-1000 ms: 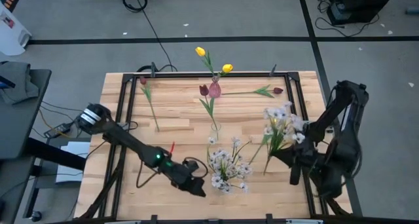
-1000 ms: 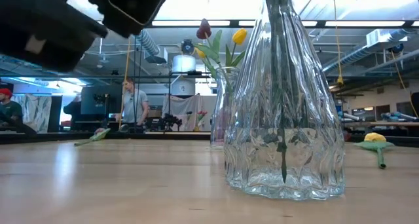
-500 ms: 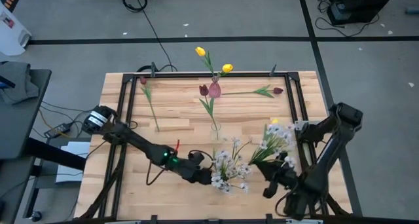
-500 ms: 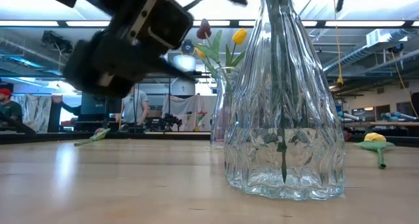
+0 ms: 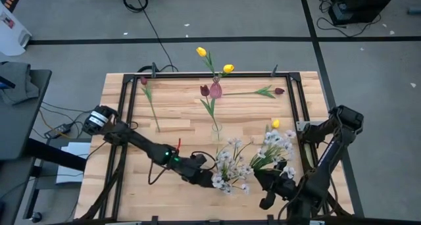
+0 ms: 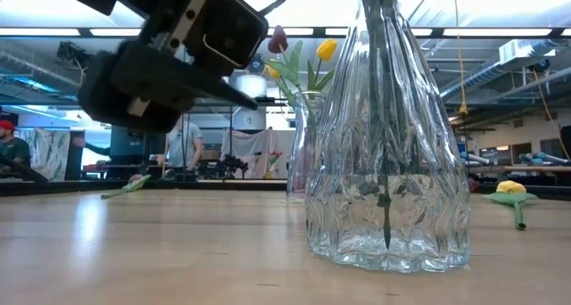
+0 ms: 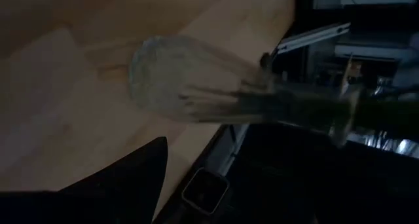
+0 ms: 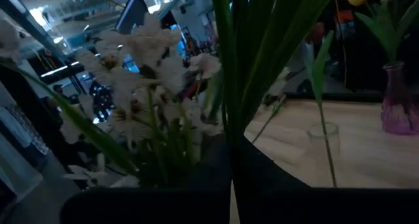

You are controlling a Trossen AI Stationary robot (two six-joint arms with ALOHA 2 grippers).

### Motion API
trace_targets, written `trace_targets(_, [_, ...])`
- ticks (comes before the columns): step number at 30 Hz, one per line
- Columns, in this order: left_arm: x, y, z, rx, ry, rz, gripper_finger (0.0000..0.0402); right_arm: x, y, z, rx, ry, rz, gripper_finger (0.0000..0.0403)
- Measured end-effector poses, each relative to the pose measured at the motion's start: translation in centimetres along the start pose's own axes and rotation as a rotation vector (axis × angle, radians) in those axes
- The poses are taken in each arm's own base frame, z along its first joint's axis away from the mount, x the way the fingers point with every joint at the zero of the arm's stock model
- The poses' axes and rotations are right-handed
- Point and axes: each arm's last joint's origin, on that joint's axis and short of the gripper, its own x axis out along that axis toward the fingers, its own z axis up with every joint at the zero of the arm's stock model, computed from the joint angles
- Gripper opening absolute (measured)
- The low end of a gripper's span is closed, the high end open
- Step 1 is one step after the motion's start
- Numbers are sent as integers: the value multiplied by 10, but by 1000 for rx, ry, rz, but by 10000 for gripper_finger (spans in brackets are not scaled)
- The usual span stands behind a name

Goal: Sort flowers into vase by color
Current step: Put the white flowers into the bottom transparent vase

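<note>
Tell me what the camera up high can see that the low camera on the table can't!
Only the high view shows the right gripper shut on a white blossom spray, and the maroon tulips lying on the table. Only the low view shows people in the room behind. Both show the ribbed glass vase and the left gripper beside it, jaws open.

I can read no text, label, brand or number anywhere in my views. The only printed thing is a white object with red marks at the floor's edge in my high view, and its marks are too small for me to make out.
</note>
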Motion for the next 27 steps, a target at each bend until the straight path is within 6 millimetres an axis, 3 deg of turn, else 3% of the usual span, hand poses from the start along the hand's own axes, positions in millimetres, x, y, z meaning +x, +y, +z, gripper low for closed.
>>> trace_targets(11, [0, -1, 4, 20, -15, -6, 325, 3, 16, 3, -28, 2, -6, 7])
trace_targets(21, [0, -1, 4, 50, 7, -7, 325, 18, 26, -35, -120, -12, -44, 7])
trace_targets(27, [0, -1, 3, 72, 20, -8, 325, 16, 29, -30, -142, -11, -39, 7])
